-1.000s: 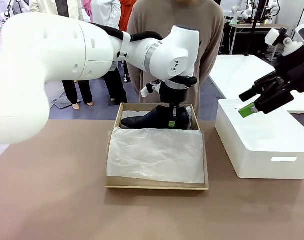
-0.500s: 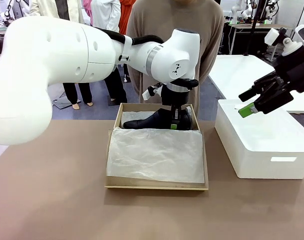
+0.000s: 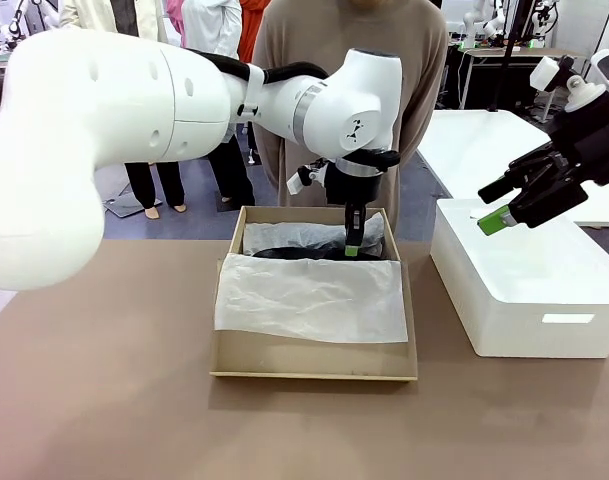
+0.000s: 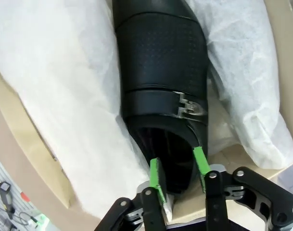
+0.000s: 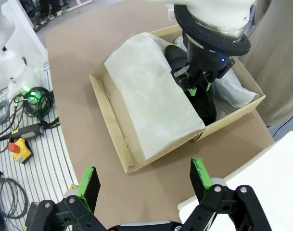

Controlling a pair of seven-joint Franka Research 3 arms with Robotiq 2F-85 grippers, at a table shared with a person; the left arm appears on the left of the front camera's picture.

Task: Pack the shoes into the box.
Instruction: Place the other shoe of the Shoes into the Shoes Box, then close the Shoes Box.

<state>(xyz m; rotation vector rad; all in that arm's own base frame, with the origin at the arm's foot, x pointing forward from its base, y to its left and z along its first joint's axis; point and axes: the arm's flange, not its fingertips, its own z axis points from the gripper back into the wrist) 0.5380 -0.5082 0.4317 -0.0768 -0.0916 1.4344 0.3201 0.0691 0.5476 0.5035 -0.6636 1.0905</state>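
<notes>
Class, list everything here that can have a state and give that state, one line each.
box, open, lid flap laid flat.
tissue paper, lining the box, spread over the flap.
shoe, lying in the box on the tissue paper.
left gripper, jaws astride the shoe's heel end; grip unclear.
right gripper, open, empty.

This is a robotics lab. A large white jointed robot arm (image 3: 134,100) reaches over a plain brown counter (image 3: 104,420). Next to the counter, coiled grey cables (image 5: 4,199) and a yellow box with a red emergency-stop button (image 5: 17,146) lie on a white slatted floor (image 5: 45,163). People (image 3: 212,30) stand about in the background.
</notes>
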